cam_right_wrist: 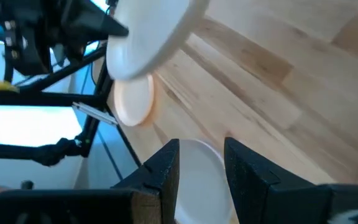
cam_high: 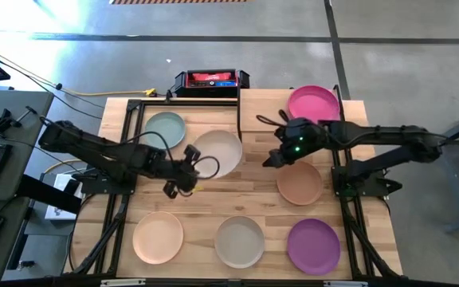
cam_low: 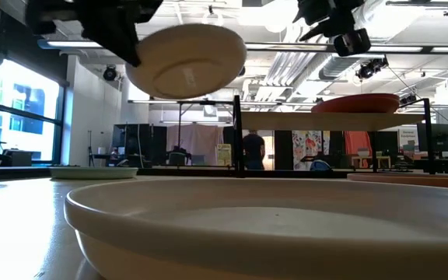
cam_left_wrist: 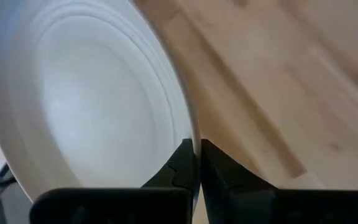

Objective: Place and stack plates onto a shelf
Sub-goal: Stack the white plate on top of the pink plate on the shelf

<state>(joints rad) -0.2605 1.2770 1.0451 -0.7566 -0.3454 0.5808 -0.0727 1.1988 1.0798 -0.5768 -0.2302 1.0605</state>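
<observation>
The cream plate (cam_high: 218, 151) hangs tilted in the air beside the shelf (cam_high: 249, 112), its rim pinched between the closed fingers of the left gripper (cam_high: 188, 158). The right gripper (cam_high: 276, 156) hovers off the shelf's near edge, fingers parted, holding nothing. The magenta plate (cam_high: 313, 102) lies on the shelf.

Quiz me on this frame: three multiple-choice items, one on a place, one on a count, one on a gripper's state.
1. Where is the magenta plate?
A. on the shelf
B. front row
C. in a gripper

2. How many plates lie in the front row of the table?
A. two
B. three
C. five

3. The left gripper is:
A. open, empty
B. shut on the cream plate
C. out of view

Answers: 1 A, the high view shows it on the raised board. 2 B, peach, grey and purple. 3 B, the left wrist view shows fingers pinching its rim.
</observation>
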